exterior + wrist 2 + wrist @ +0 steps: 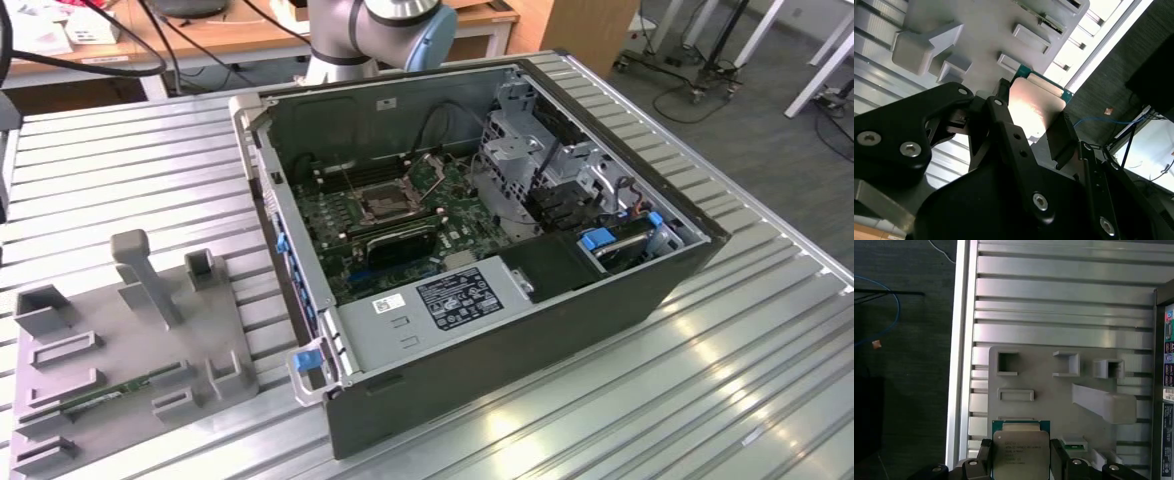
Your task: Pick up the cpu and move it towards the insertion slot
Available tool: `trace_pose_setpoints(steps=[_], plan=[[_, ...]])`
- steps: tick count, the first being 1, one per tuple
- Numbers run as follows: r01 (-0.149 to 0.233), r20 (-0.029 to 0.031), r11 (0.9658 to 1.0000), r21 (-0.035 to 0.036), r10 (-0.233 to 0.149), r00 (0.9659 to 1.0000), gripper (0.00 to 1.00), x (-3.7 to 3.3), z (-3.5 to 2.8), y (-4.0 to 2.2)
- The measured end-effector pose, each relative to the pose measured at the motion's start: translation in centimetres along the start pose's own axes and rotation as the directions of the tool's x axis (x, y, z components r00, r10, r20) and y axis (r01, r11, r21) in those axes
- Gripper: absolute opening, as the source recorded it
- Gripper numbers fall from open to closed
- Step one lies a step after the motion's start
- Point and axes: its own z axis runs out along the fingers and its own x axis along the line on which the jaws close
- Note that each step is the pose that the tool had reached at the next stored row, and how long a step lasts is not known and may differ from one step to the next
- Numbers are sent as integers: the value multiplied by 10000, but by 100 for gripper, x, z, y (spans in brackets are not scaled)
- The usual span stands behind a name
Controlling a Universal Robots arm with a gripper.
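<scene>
The cpu (1020,450), a flat square chip with a pale silvery top and a green rim, sits between my gripper's (1021,462) two black fingers (1059,460), which press on its opposite edges. It hangs above the grey tray (1044,385), near the tray's edge. In the second wrist view the cpu (1036,107) shows its shiny face in my gripper (1034,125), with the tray (989,30) behind it. The insertion slot (387,200) is the dark square socket with a metal frame at the middle of the green motherboard (461,215), inside the open computer case (481,260).
The grey tray (134,340) lies on the slatted metal table (120,170) at the exterior view's left, with raised posts and a green memory stick (100,395) in it. The case's walls and drive cage (534,160) surround the motherboard. The table edge (961,350) drops to dark floor.
</scene>
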Motion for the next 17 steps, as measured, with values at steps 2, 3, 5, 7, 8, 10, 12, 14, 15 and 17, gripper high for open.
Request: trace_pose_setpoints(steps=[2, 3, 5, 7, 8, 10, 12, 14, 15, 17], plan=[[0, -1, 10000, 1, 0, 10000, 55, 0, -39, 1], [0, 0, 10000, 0, 0, 10000, 55, 0, -54, 1], [0, 1, 10000, -1, 0, 10000, 55, 0, -78, 2], [1, 1, 10000, -1, -1, 10000, 55, 0, -85, 2], [0, 2, 10000, -1, 0, 10000, 55, 0, -86, 2], [0, 0, 10000, 0, 0, 10000, 55, 0, -89, 2], [0, -1, 10000, 1, 0, 10000, 55, 0, -90, 2], [-1, -1, 10000, 1, 1, 10000, 55, -5, -90, 3], [0, -2, 10000, 1, 0, 10000, 55, -9, -91, 2], [0, -1, 10000, 0, 0, 10000, 55, -19, -90, 2]])
